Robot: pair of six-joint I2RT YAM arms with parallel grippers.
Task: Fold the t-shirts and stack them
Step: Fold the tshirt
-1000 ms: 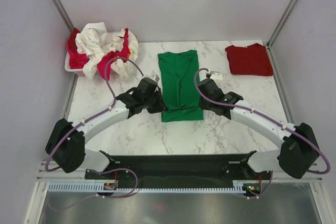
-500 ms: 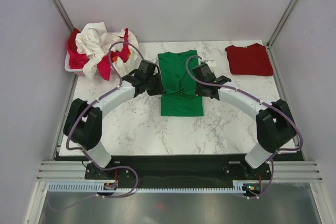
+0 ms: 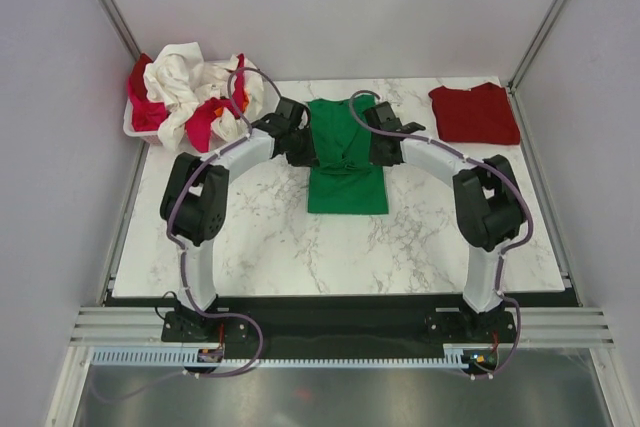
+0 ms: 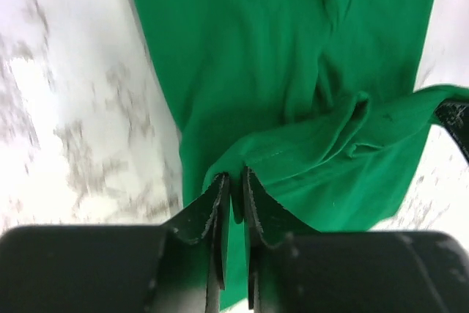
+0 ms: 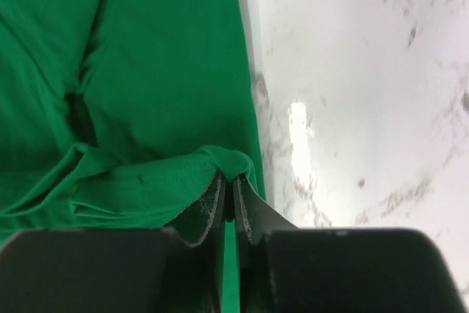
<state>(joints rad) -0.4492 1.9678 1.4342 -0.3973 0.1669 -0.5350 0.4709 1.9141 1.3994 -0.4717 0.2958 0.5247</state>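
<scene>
Seen from above, both wrists cover the side edges of the green t-shirt, so the pinch points show only in the wrist views, where the cloth runs off the frame. The left hand is clenched on a raised fold at the shirt's 9 o'clock edge. The right hand grips the matching fold at 3 o'clock. The shirt is a narrow, bright green panel, creased where it is lifted, lying mid-desk toward 12 o'clock. A folded dark red t-shirt lies at 1 o'clock. At 10 o'clock a cream-white shirt and a pinkish red shirt nearly bury the basket.
</scene>
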